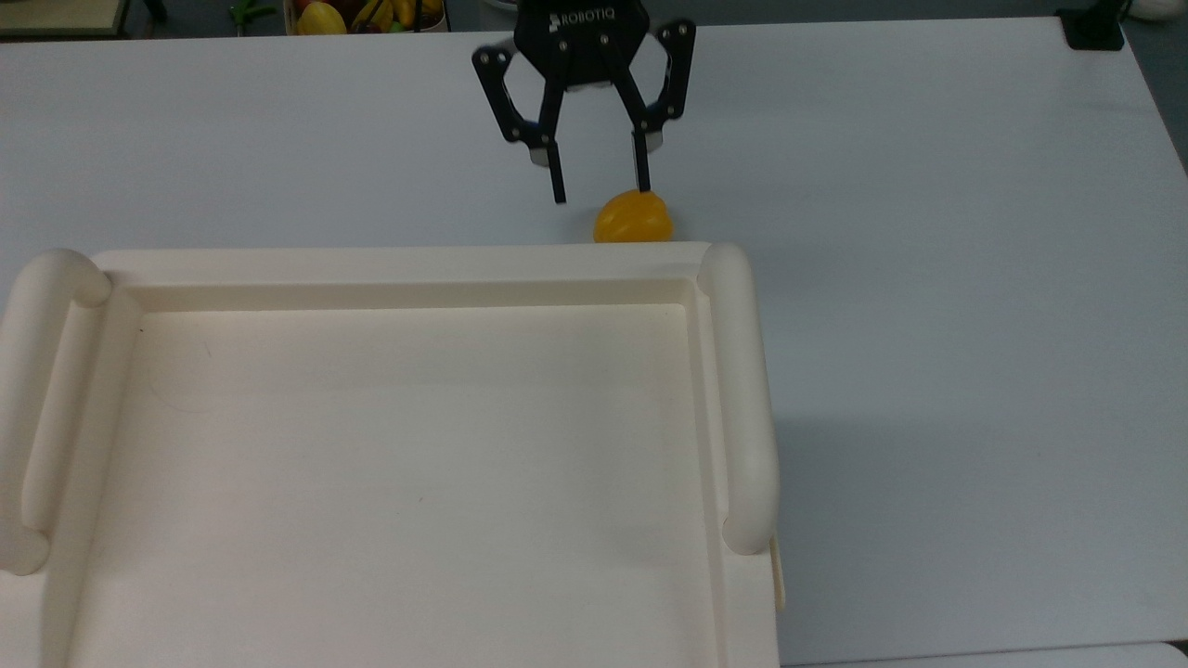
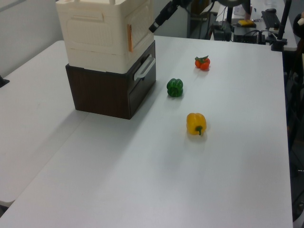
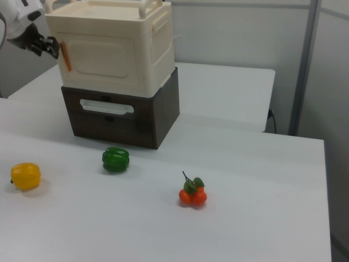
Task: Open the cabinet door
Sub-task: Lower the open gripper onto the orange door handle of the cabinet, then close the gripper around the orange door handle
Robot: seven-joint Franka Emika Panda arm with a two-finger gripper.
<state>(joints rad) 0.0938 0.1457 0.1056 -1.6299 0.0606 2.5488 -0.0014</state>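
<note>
Lab: white worktable (image 2: 142, 180), equipment clutter behind (image 2: 247, 23).

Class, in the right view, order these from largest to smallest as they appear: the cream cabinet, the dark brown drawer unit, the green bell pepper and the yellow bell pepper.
1. Cream cabinet
2. Dark brown drawer unit
3. Green bell pepper and yellow bell pepper: they look alike, so no ranking.

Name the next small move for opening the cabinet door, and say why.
Probably ease the gripper toward the orange handle until its open jaws straddle it. The door looks shut, flush with the cabinet. The left view shows the gripper a gap short of the handle, holding nothing.
</note>
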